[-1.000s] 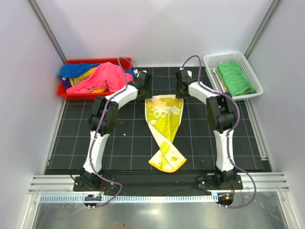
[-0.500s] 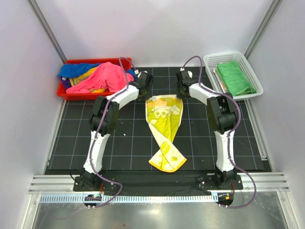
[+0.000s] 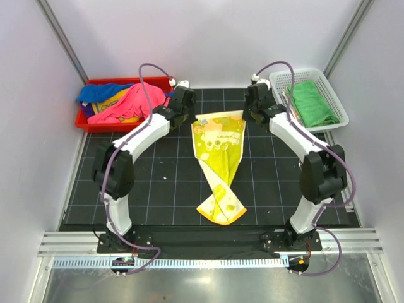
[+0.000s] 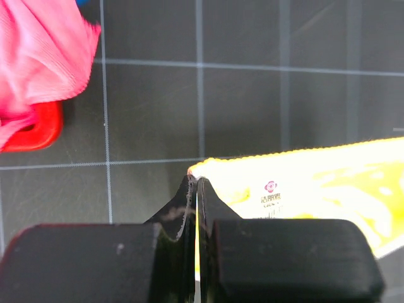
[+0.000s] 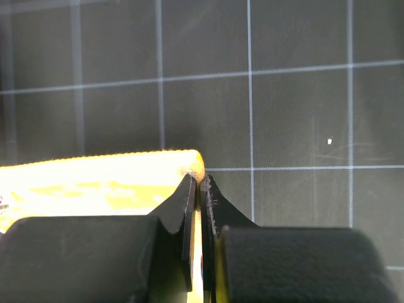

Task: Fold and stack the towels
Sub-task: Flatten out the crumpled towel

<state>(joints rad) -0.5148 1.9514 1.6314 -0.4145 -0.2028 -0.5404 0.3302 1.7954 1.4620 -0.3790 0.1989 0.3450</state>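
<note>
A yellow towel (image 3: 219, 151) with a printed pattern hangs by its far edge above the black mat, and its narrow lower end trails toward the near edge. My left gripper (image 3: 191, 117) is shut on the far-left corner (image 4: 201, 168). My right gripper (image 3: 245, 113) is shut on the far-right corner (image 5: 193, 165). Cloth shows between both pairs of closed jaws. Pink (image 3: 131, 101) and blue (image 3: 98, 92) towels are heaped in the red tray (image 3: 83, 121); a pink piece (image 4: 39, 57) shows in the left wrist view. A folded green towel (image 3: 310, 102) lies in the white basket (image 3: 279, 77).
The black gridded mat (image 3: 158, 183) covers the table between grey side walls. The red tray stands at the far left and the white basket at the far right. A metal rail (image 3: 208, 243) runs along the near edge by the arm bases.
Both grippers have shut on the yellow towel's far corners and lifted them, moving up and away. The towel's top edge is now held up between them.
</note>
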